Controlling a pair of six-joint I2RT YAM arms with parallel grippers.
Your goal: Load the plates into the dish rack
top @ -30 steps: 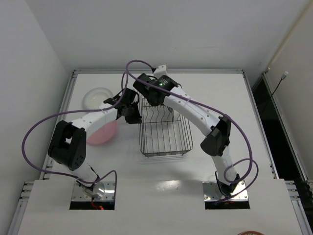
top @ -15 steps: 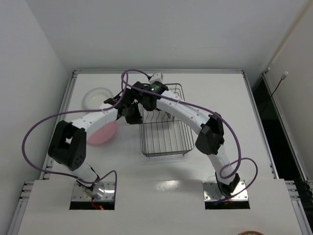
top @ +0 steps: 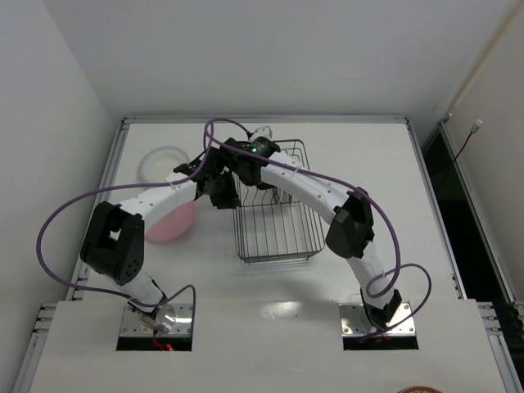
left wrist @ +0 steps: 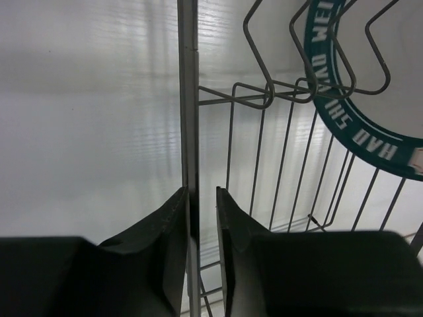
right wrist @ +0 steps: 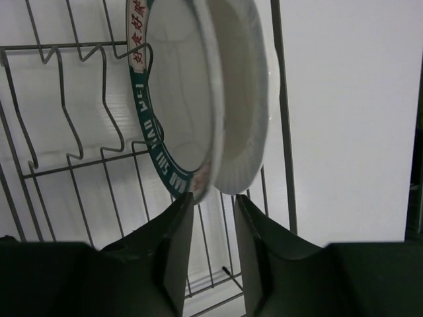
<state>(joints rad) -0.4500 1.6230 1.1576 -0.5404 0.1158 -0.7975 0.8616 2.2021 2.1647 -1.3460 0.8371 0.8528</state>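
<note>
The dark wire dish rack [top: 277, 214] stands mid-table. My left gripper [top: 223, 195] is at its left rim; in the left wrist view the gripper [left wrist: 201, 190] is slightly open around the rim wire [left wrist: 189, 119]. My right gripper [top: 244, 173] is at the rack's far left end. In the right wrist view the gripper [right wrist: 213, 196] is open just below two plates standing upright between prongs: a white plate with a green patterned rim [right wrist: 153, 158] and a plain white plate [right wrist: 241, 132]. The patterned plate also shows in the left wrist view [left wrist: 360, 129]. A pink plate [top: 173, 223] and a translucent white plate [top: 160, 162] lie left of the rack.
The two arms cross close together over the rack's far left corner. Purple cables [top: 74, 209] loop beside each arm. The table has a raised frame along its far edge [top: 262, 119]. Several upright prongs [right wrist: 66, 112] stand left of the loaded plates.
My right arm's elbow swung in toward the rack and its wrist dropped lower, uncovering the rack's far end. The left arm and the loose plates have not moved.
</note>
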